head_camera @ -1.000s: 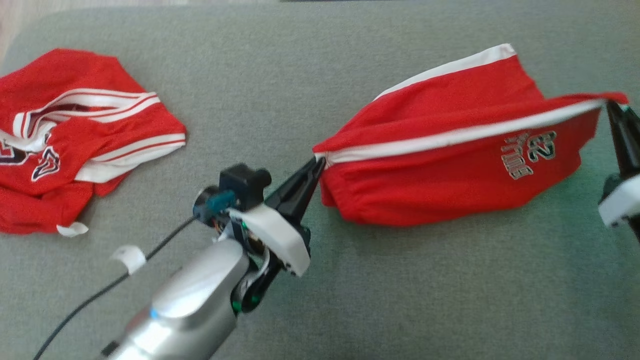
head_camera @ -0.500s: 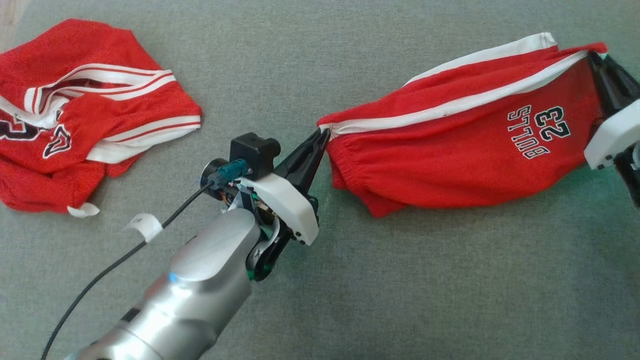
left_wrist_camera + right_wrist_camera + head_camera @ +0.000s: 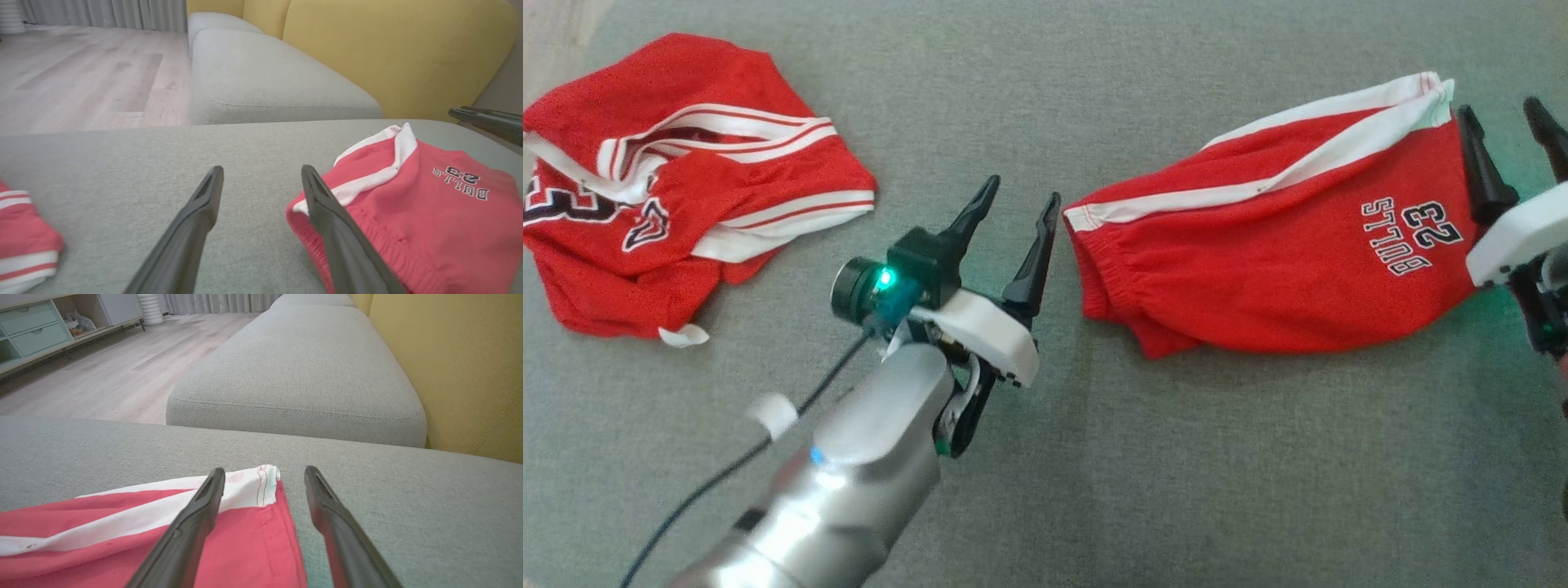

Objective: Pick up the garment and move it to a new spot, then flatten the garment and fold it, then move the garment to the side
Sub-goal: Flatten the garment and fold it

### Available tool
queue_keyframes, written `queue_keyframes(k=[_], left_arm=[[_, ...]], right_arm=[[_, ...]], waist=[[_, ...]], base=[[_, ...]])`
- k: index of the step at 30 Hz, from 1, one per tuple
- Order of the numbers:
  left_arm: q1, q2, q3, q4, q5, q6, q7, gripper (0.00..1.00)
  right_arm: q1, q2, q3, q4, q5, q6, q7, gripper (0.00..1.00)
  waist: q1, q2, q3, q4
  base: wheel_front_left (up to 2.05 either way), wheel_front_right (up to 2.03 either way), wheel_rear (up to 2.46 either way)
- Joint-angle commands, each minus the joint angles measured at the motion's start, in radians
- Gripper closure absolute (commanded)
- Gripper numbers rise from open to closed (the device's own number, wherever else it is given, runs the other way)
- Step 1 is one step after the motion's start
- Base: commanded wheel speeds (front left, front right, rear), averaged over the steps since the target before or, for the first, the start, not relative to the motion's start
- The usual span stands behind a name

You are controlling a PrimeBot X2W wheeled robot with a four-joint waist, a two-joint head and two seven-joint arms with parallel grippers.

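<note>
The garment (image 3: 1274, 245) is a pair of red shorts with a white side stripe and "BULLS 23" lettering, lying folded on the grey cushion (image 3: 1094, 490). My left gripper (image 3: 1023, 200) stands open just left of its waistband end, fingers apart and empty. In the left wrist view the shorts (image 3: 429, 216) lie beside and behind the right finger (image 3: 327, 212). My right gripper (image 3: 1503, 131) is open at the shorts' hem end on the right. The right wrist view has the white-striped hem corner (image 3: 261, 486) lying between the spread fingers (image 3: 204, 510), not pinched.
A second red garment, a crumpled jersey (image 3: 670, 180) with white trim, lies at the cushion's far left. Another grey cushion (image 3: 302, 367) and a yellow backrest (image 3: 400, 53) lie beyond. Wood floor (image 3: 81, 73) is off the cushion's edge.
Both grippers have let go of the shorts and opened. The shorts, held stretched between them before, now rest flat on the cushion. The head view has shifted a little.
</note>
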Motion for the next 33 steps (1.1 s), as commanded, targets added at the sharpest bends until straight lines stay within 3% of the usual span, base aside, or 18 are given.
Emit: queue_keyframes(k=[1, 7, 10, 14, 15, 16, 18, 19, 27, 33], left_arm=[[0.017, 0.018, 0.053, -0.057, 0.038, 0.036, -0.011, 0.00], [0.226, 0.042, 0.198, -0.319, 0.231, 0.178, -0.012, 0.00], [0.336, 0.040, 0.245, -0.424, 0.304, 0.208, -0.012, 0.00], [0.417, 0.034, 0.273, -0.495, 0.359, 0.215, -0.012, 0.00], [0.436, 0.032, 0.281, -0.512, 0.373, 0.215, -0.012, 0.00], [0.453, 0.030, 0.288, -0.525, 0.386, 0.213, -0.012, 0.00], [0.482, 0.026, 0.305, -0.543, 0.402, 0.210, -0.012, 0.00], [0.494, 0.024, 0.314, -0.549, 0.407, 0.207, -0.012, 0.00], [0.567, 0.019, 0.406, -0.579, 0.435, 0.194, -0.012, 0.00], [0.586, 0.010, 0.450, -0.595, 0.455, 0.178, -0.012, 0.00]], right_arm=[[0.017, -0.022, 0.016, -0.008, 0.022, -0.001, -0.010, 0.00], [0.040, -0.058, 0.024, 0.078, 0.085, -0.001, 0.020, 0.00], [0.045, -0.063, 0.030, 0.129, 0.118, -0.001, 0.064, 0.00], [0.056, -0.064, 0.034, 0.175, 0.166, -0.001, 0.134, 0.00], [0.061, -0.064, 0.035, 0.188, 0.182, -0.001, 0.156, 0.11], [0.067, -0.061, 0.030, 0.203, 0.205, -0.001, 0.181, 0.43], [0.077, -0.053, 0.019, 0.222, 0.249, -0.001, 0.218, 0.87], [0.082, -0.049, 0.015, 0.226, 0.267, -0.001, 0.228, 1.00], [0.119, -0.058, 0.021, 0.217, 0.314, -0.001, 0.166, 1.00], [0.148, -0.125, 0.039, 0.233, 0.282, -0.001, 0.123, 1.00]], waist=[[0.0000, 0.0000, -0.011, 0.009], [0.0000, 0.0000, -0.035, 0.049], [0.0000, 0.0000, -0.042, 0.074], [0.0000, 0.0000, -0.046, 0.102], [0.0000, 0.0000, -0.048, 0.110], [0.0000, 0.0000, -0.051, 0.117], [0.0000, 0.0000, -0.061, 0.126], [0.0000, 0.0000, -0.067, 0.127], [0.0000, 0.0000, -0.137, 0.045], [0.0000, 0.0000, -0.149, -0.065]], base=[[0.00, 0.00, 0.00], [0.00, 0.00, 0.00], [0.00, 0.00, 0.00], [0.00, 0.00, 0.00], [0.00, 0.00, 0.00], [0.00, 0.00, 0.00], [0.00, 0.00, 0.00], [0.00, 0.00, 0.00], [0.00, 0.00, 0.00], [0.00, 0.00, 0.00]])
